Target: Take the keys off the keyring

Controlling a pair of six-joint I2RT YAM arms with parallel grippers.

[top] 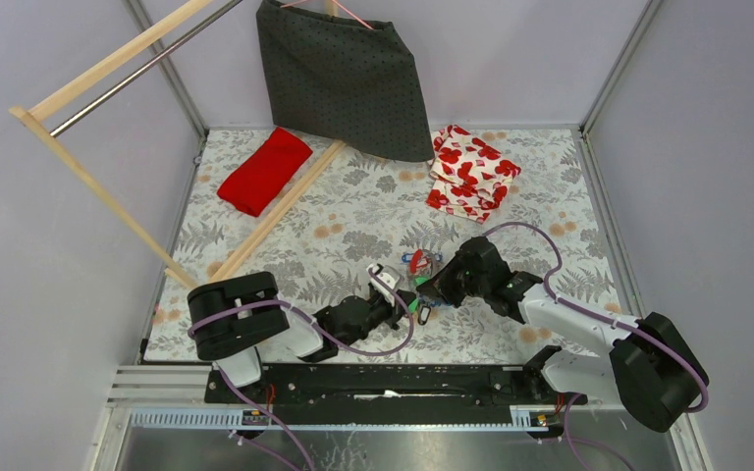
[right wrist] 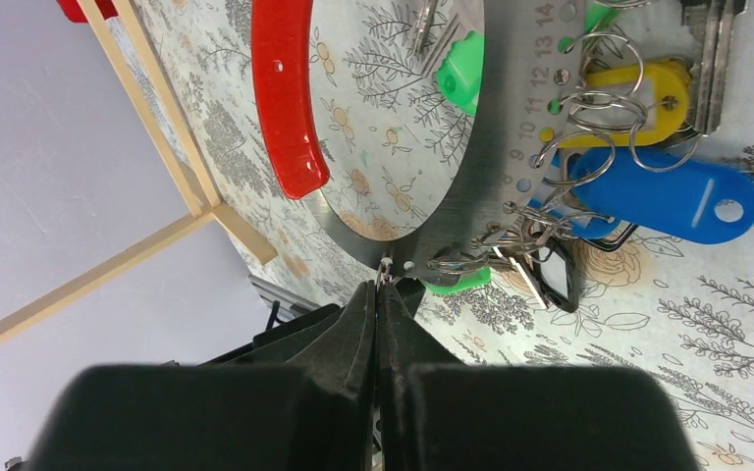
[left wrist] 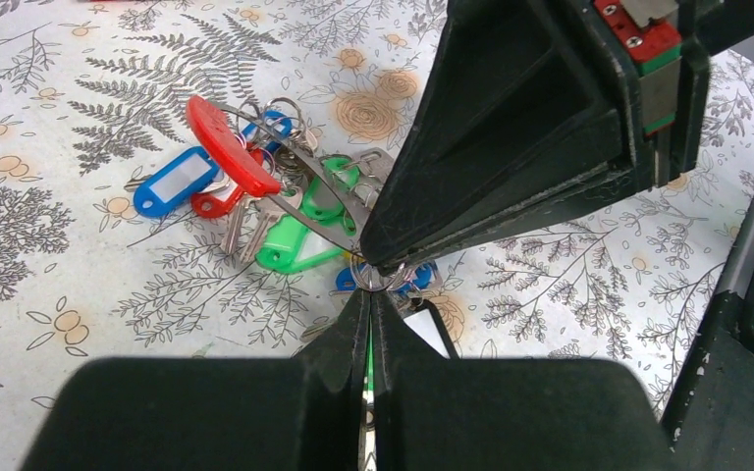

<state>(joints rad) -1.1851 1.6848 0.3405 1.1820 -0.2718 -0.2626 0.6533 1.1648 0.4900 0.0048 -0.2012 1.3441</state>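
The keyring (right wrist: 496,147) is a wide silvery band with numbered holes and a red section (right wrist: 280,98); it also shows in the left wrist view (left wrist: 231,147). The keys hang from it on small split rings: blue tag (right wrist: 668,196), yellow tag (right wrist: 648,98), green tags (left wrist: 290,245), blue tag (left wrist: 177,182). The bunch (top: 420,263) lies on the floral table cover. My right gripper (right wrist: 383,285) is shut on the keyring's rim. My left gripper (left wrist: 371,292) is shut at the keyring's rim, tip to tip with the right gripper (top: 430,287). The left gripper (top: 410,300) sits just left of it.
A folded red cloth (top: 265,170) lies at the back left and a red-and-white floral cloth (top: 471,172) at the back right. A grey dotted skirt (top: 344,78) hangs from a wooden rack (top: 275,211) whose foot crosses the table's left half.
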